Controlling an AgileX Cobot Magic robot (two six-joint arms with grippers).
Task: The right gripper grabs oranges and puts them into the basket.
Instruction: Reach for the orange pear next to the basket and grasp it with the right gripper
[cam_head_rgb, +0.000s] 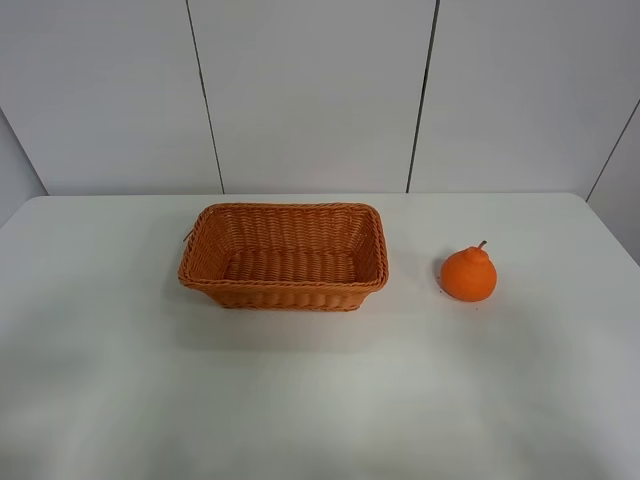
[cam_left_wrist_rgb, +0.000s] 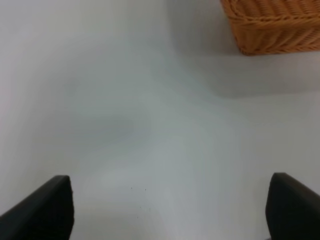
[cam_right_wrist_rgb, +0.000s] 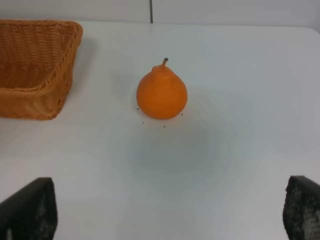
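An orange (cam_head_rgb: 468, 274) with a bumped neck and short brown stem stands upright on the white table, right of the wicker basket (cam_head_rgb: 284, 256). The basket is empty. Neither arm shows in the exterior high view. In the right wrist view the orange (cam_right_wrist_rgb: 162, 93) sits ahead of my right gripper (cam_right_wrist_rgb: 167, 210), well apart from it, with the basket's corner (cam_right_wrist_rgb: 35, 65) beside it. The right fingertips (cam_right_wrist_rgb: 30, 210) stand wide apart, open and empty. In the left wrist view my left gripper (cam_left_wrist_rgb: 170, 210) is open and empty over bare table, with the basket's corner (cam_left_wrist_rgb: 272, 25) far ahead.
The white table (cam_head_rgb: 320, 400) ends at a pale panelled wall (cam_head_rgb: 310, 90) behind the basket. The table's right edge runs a little beyond the orange.
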